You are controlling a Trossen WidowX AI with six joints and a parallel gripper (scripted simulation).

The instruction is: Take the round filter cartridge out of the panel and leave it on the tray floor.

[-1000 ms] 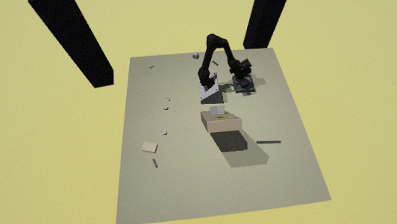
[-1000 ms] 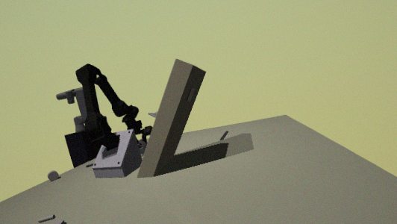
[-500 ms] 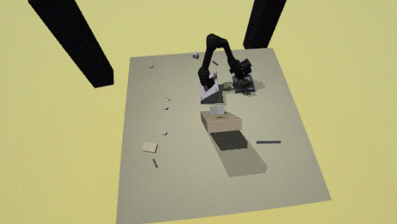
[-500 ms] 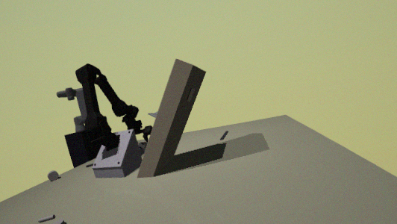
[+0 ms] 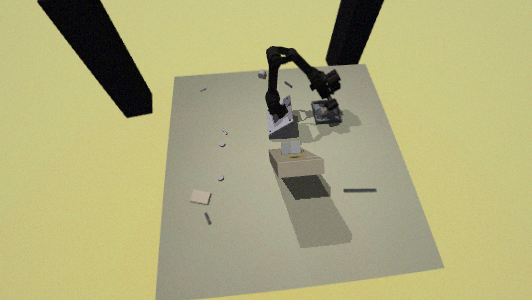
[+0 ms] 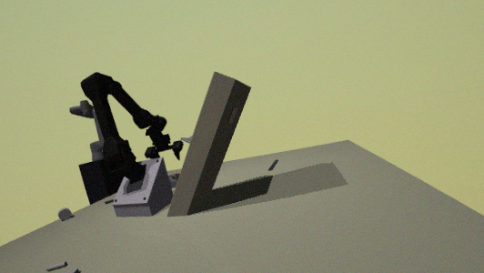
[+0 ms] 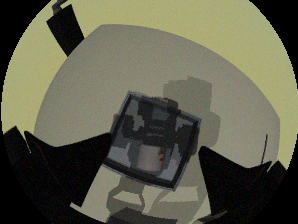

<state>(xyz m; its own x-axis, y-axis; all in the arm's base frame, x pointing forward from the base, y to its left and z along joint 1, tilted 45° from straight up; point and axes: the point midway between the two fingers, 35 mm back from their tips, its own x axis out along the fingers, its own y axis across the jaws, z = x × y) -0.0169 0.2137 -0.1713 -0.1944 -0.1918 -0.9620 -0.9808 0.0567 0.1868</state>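
Observation:
The round filter cartridge [image 5: 325,109] [image 7: 148,157], a light grey cylinder with a red mark, lies inside the small dark-walled tray [image 5: 315,116] [image 7: 120,156] to the right of the arm's base. My gripper [image 5: 329,100] [image 6: 165,152] hangs just above the tray with its fingers spread wide, and nothing is between them. In the wrist view the fingers stand apart on either side of the tray, clear of the cartridge. The service panel [image 5: 296,165] [image 6: 209,136] is a low light-grey box standing in front of the base, with a dark opening [image 6: 232,114] in its face.
The arm's black base stands behind the panel. Two black pillars [image 5: 95,50] [image 5: 352,30] stand at the back. A tan square [image 5: 200,197], a dark bar [image 5: 360,190] and small discs and pegs lie scattered on the mat.

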